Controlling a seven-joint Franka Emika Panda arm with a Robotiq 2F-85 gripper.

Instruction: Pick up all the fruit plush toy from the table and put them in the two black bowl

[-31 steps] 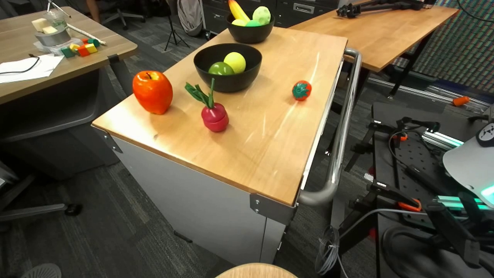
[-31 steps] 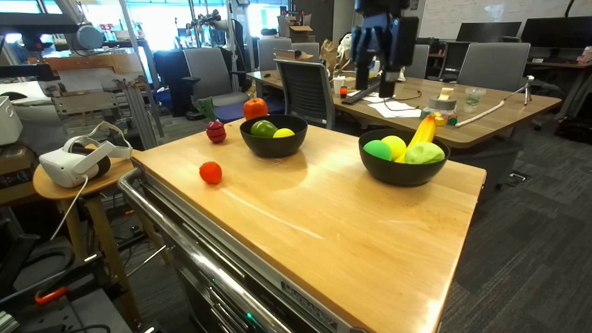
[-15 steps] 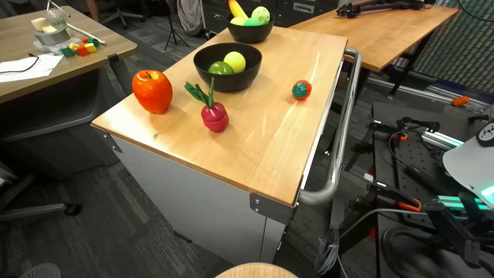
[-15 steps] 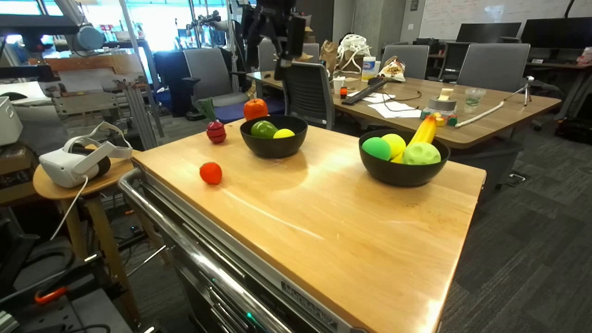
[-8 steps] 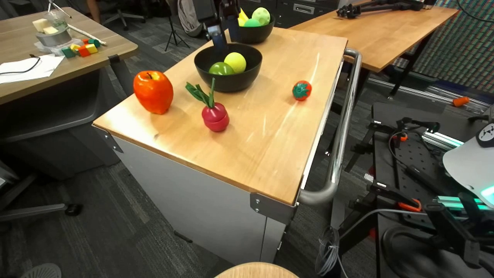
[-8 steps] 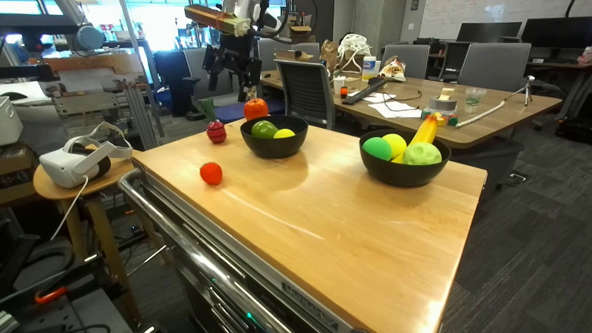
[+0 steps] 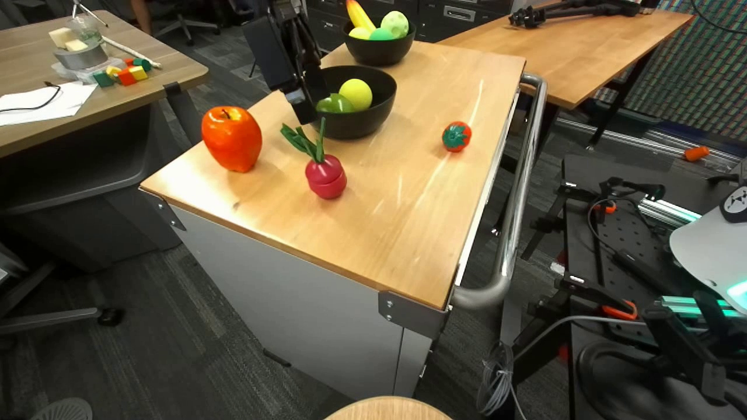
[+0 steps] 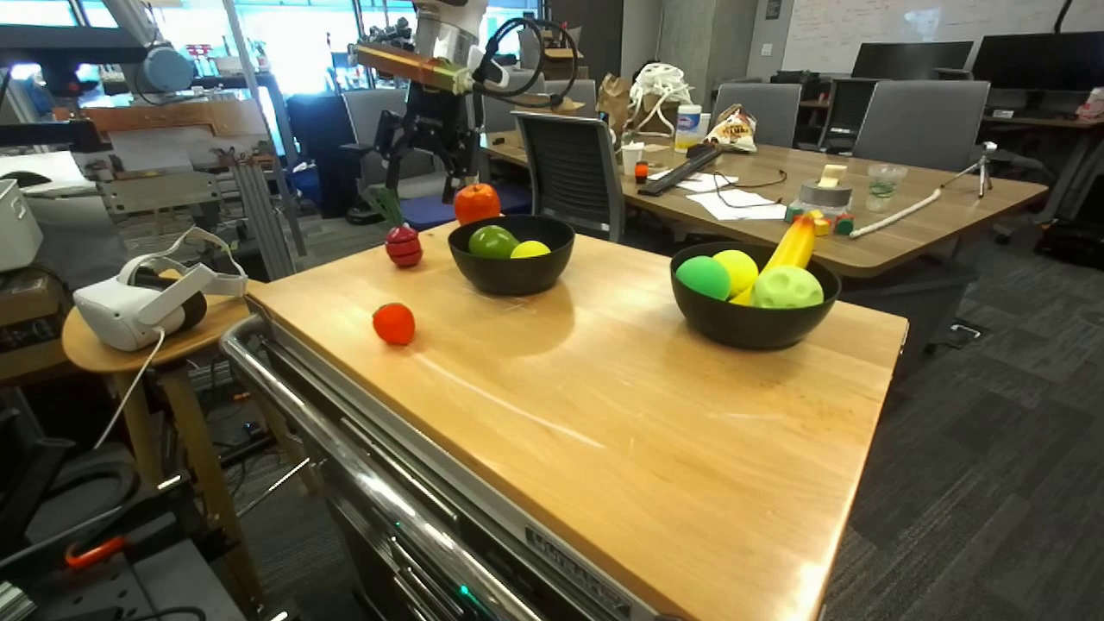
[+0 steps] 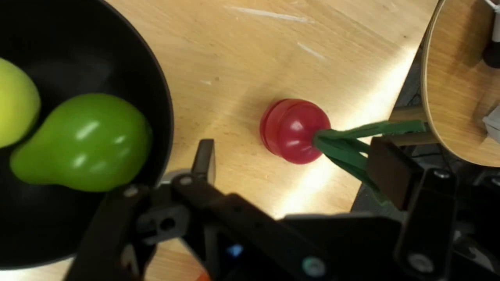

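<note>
Crimson plush (image 9: 295, 130) near wide-spread gripper (image 9: 299, 166)

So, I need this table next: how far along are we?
Done: green pear and yellow ball in one bowl, banana and three more toys in the other bowl. In hand: nothing; the open gripper hangs near the radish. To go: that radish, the apple and the small red toy, all on the table.

Wrist view, yellow ball (image 9: 16, 103) cut off L, green leaves (image 9: 343, 152) part. hidden
</note>
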